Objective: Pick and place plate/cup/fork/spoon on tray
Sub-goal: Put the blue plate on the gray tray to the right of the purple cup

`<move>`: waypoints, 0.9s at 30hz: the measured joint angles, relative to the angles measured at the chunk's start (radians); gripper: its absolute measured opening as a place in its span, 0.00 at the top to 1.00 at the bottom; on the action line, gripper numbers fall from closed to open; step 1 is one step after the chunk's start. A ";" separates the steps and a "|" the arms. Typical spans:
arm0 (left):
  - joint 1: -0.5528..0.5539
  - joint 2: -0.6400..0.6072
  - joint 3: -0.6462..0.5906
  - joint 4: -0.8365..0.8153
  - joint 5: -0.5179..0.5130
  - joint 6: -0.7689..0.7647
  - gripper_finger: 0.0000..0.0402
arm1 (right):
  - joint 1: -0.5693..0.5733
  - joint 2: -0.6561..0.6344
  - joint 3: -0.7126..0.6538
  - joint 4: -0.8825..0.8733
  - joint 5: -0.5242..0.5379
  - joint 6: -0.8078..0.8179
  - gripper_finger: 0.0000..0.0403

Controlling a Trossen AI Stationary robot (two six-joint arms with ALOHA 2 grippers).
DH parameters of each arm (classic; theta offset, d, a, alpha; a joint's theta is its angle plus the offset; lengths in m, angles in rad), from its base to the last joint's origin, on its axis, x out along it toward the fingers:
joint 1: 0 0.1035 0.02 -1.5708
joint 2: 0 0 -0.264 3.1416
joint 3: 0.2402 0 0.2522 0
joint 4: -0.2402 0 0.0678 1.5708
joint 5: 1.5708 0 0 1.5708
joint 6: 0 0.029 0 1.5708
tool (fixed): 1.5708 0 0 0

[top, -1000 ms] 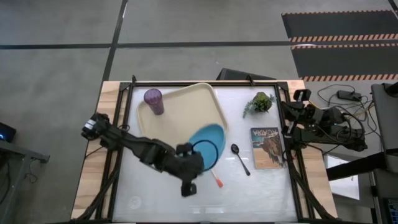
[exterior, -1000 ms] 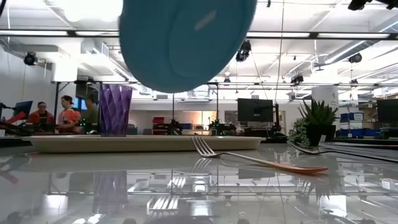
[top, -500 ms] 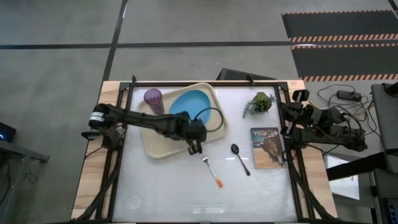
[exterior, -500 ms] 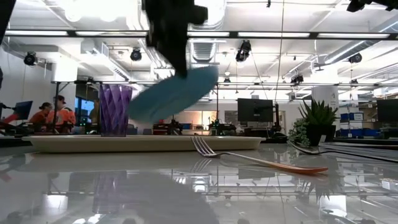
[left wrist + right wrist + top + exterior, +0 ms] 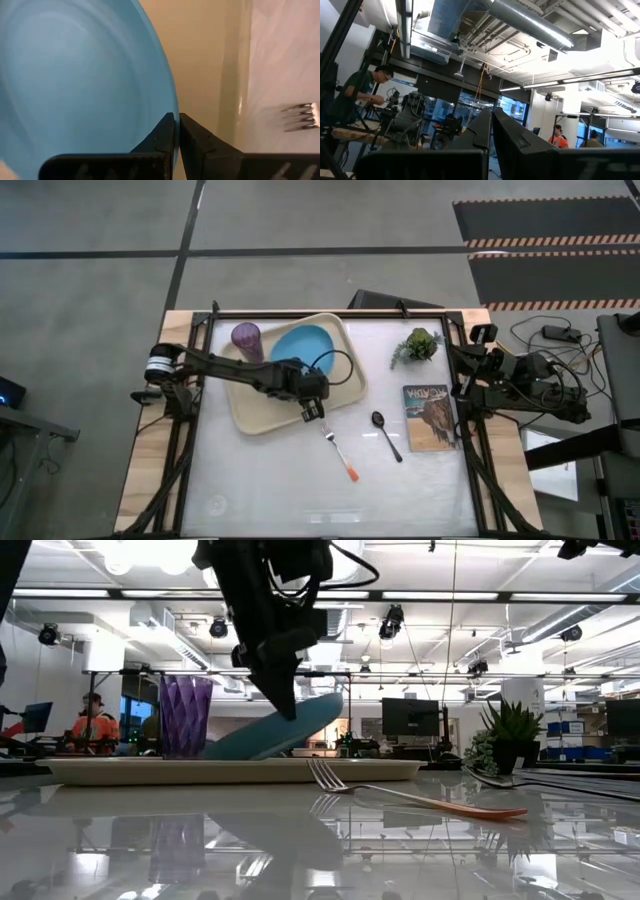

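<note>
The light-blue plate (image 5: 300, 346) lies tilted on the cream tray (image 5: 255, 415), its far-left edge down on the tray and its near edge raised (image 5: 325, 705). My left gripper (image 5: 309, 394) is shut on the plate's near rim. The purple cup (image 5: 247, 341) stands upright on the tray's far left corner. The orange-handled fork (image 5: 340, 452) and the dark spoon (image 5: 386, 434) lie flat on the table, near-right of the tray. My right gripper (image 5: 491, 120) is shut and empty at the table's right edge. My left gripper pinches the plate's rim (image 5: 172, 107) between its two fingers (image 5: 165, 137), on the side nearest the tray's near-right corner. The fingers come from above, slanting down (image 5: 285, 700). The plate hangs tilted, its held edge raised and its opposite edge (image 5: 220, 752) on the tray.
A small picture book (image 5: 431, 417) lies at the right and a green potted plant (image 5: 418, 344) stands behind it. The fork's tines (image 5: 300, 116) lie just past the tray's near rim. People show in the room beyond the table (image 5: 95, 725).
My left gripper has carried the plate from above the table's near middle toward the far edge, over the tray, and then down. The plate was lifted clear and steeply tipped; now it is flatter, with its far-left edge on the tray beside the cup.
</note>
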 joint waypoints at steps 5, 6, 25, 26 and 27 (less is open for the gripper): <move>0.008 0.000 -0.013 0.058 -0.009 0.027 1.00 | 0.000 0.000 0.000 0.000 0.000 0.003 0.98; 0.011 0.000 -0.013 0.058 -0.009 0.027 1.00 | 0.000 0.000 0.000 0.000 0.000 0.003 0.98; 0.056 0.000 -0.020 0.067 -0.033 0.042 0.79 | 0.000 0.000 0.000 0.000 0.000 0.003 0.98; 0.056 0.000 -0.025 0.071 -0.050 0.040 0.79 | 0.000 0.000 0.000 0.000 0.000 0.003 0.98; 0.058 0.000 -0.033 0.082 -0.068 0.035 0.79 | 0.000 0.000 0.000 0.000 0.000 0.003 0.98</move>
